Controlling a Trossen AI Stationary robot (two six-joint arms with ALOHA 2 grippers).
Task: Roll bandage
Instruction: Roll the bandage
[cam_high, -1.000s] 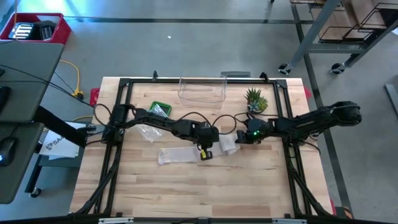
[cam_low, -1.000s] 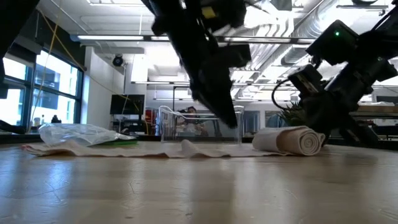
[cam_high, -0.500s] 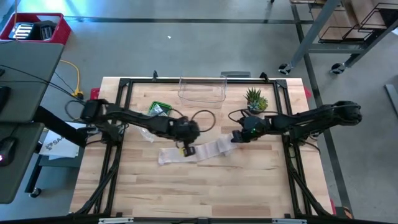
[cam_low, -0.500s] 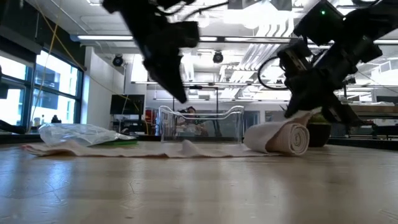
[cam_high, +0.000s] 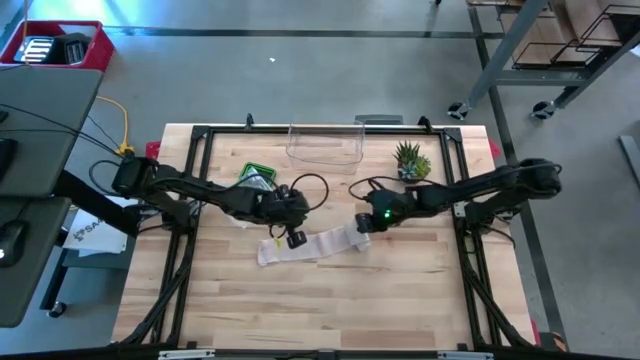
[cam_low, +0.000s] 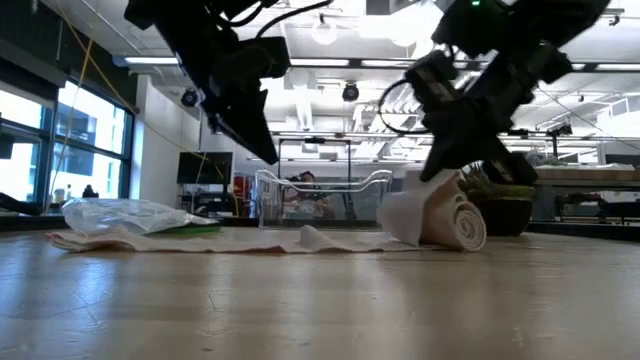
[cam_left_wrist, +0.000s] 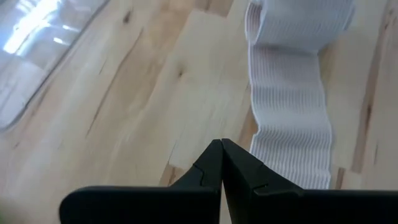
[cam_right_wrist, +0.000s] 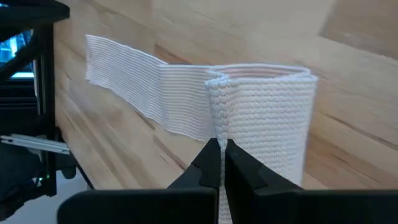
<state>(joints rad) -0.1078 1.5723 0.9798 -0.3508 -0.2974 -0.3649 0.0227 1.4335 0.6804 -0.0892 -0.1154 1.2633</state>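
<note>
We see both arms reaching inward. The right gripper (cam_high: 363, 222), jaws closed, apparently pinches and lifts the bandage (cam_high: 318, 243) at the roll; the left gripper (cam_high: 284, 236), closed and empty, hovers above its flat tail.

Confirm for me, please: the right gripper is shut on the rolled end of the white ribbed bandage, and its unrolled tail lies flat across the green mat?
Not quite. The right gripper is shut at the rolled end of the white ribbed bandage, but the unrolled tail lies on the bare light wooden table, not on a green mat. The high view shows it; the left wrist view shows wood under the strip too.
</note>
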